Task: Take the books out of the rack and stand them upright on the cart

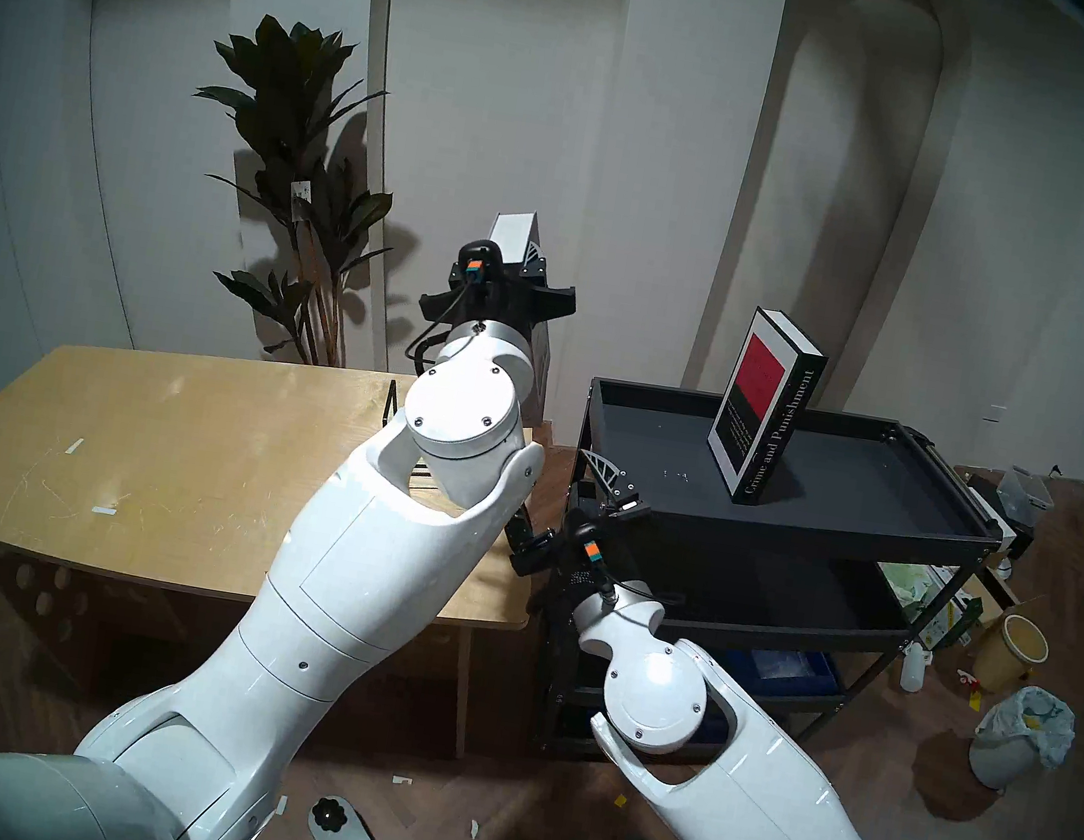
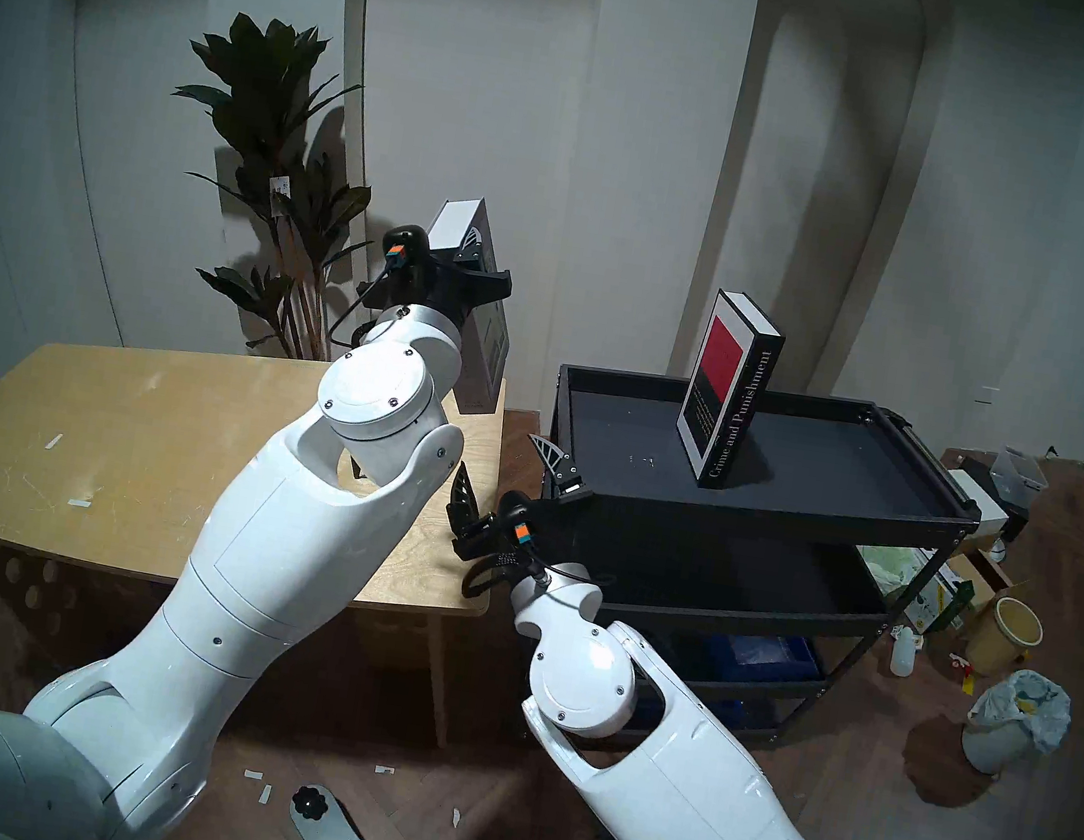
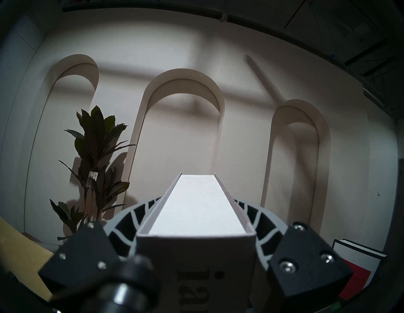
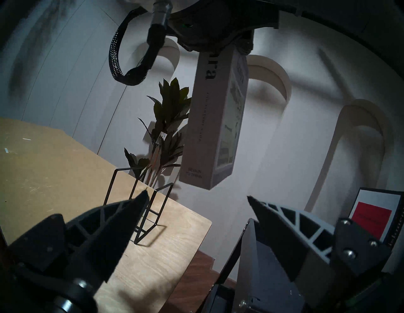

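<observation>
1. Left gripper [image 3: 196,251]: both fingers [image 3: 122,231] clamped on the covers of the pale grey-white thick book [image 3: 196,209], spine toward the wrist camera, letters "ia" legible.
2. That book [image 4: 213,122] hangs upright in the air, clear of the table and above the rack; in the right wrist view its lower end is free and the spine reads "ra".
3. Right gripper [image 4: 196,196]: fingers [image 4: 122,220] spread wide with nothing between them. It sits low, between the table corner and the cart's near end.
4. Small open box frame of thin black wire, the rack [image 4: 140,205], stands on the light wooden table [image 1: 135,453] near its right edge, with no book in it.
5. Tall black thick book [image 1: 765,407], red-black cover, spine "Crime and Punishment", stands upright on the top tray of the black metal 3-tier cart [image 1: 789,526].
6. Cart stands just right of the table, a narrow gap between them.
7. Behind the table: dark-leaved potted plant [image 1: 295,176] against the pale arched wall.
</observation>
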`<move>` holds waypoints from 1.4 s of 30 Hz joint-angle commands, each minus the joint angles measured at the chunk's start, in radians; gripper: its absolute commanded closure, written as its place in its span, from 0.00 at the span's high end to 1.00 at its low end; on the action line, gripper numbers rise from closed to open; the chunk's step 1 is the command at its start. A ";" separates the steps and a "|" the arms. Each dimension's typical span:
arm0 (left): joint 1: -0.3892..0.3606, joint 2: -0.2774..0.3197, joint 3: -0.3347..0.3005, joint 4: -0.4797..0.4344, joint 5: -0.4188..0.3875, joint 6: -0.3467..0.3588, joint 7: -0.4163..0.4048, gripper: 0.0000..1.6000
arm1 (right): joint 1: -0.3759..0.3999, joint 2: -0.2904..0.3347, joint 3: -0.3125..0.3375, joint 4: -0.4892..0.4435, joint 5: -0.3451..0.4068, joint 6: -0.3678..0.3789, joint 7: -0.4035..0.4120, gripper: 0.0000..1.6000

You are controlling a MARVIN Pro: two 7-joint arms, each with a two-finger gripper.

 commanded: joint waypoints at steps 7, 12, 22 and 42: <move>-0.052 -0.045 0.026 -0.020 0.019 0.075 0.056 0.00 | 0.173 -0.171 -0.043 0.150 -0.074 0.020 -0.050 1.00; -0.062 -0.053 0.031 -0.017 0.017 0.101 0.075 0.00 | 0.217 -0.216 -0.049 0.215 -0.089 0.021 -0.071 1.00; -0.090 -0.076 0.036 -0.019 0.013 0.174 0.128 0.00 | 0.314 -0.318 -0.046 0.385 -0.095 -0.006 -0.134 1.00; -0.163 -0.177 -0.002 0.090 -0.041 0.269 0.250 0.00 | 0.387 -0.481 -0.009 0.624 -0.092 -0.218 -0.377 1.00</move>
